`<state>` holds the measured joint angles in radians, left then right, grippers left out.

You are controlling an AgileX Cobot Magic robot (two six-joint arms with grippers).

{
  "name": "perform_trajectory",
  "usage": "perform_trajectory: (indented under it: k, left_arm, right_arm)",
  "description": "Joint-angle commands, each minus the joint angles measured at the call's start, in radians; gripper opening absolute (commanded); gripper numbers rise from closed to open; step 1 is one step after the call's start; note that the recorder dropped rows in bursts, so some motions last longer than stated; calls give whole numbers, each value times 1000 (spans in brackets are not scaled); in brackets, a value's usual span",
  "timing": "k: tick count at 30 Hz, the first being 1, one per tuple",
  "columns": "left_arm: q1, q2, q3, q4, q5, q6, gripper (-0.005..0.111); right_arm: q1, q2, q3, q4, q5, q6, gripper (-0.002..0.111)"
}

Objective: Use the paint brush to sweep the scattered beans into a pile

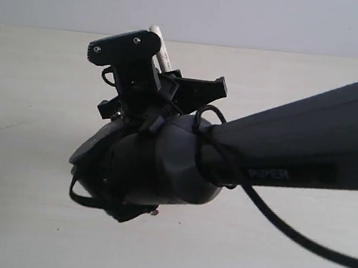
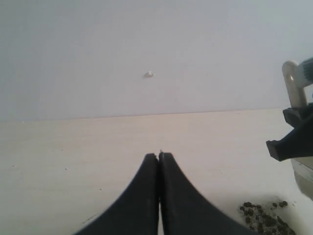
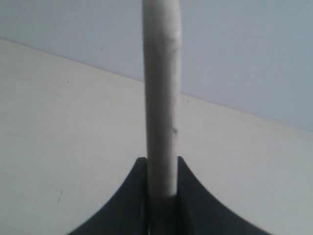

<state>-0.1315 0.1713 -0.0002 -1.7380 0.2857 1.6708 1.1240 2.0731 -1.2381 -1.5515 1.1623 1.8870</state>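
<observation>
My right gripper (image 3: pixel 162 161) is shut on the pale wooden handle of the paint brush (image 3: pixel 161 93), which stands up across the fingers. In the exterior view the right arm fills the middle, and only the handle's end (image 1: pixel 160 46) shows above the gripper (image 1: pixel 167 76); bristles are hidden. The left wrist view shows the handle's end (image 2: pixel 292 81), a strip of silver ferrule (image 2: pixel 304 177) and a right finger (image 2: pixel 289 142). A patch of reddish-brown beans (image 2: pixel 265 216) lies below them. My left gripper (image 2: pixel 159 155) is shut and empty, left of the beans.
The pale table (image 1: pixel 35 92) runs back to a grey-white wall (image 1: pixel 244 15) with a small mark on it. The right arm's black cable (image 1: pixel 285 227) loops low over the table. One lone bean (image 1: pixel 154 213) peeks out under the arm.
</observation>
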Motion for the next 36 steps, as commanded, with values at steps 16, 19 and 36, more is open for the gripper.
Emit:
perform_trajectory:
  k: [16,19,36]
  left_arm:
    - [3,-8,0,-6,3,-1,0]
    - [3,-8,0,-6,3,-1,0]
    - [3,-8,0,-6,3,-1,0]
  right_arm:
    - [-147,21,-2,-137,-433,55,0]
    - [-147,21,-2,-142,-452,59,0]
    - [-83,-15,-2,-132,-391,43,0]
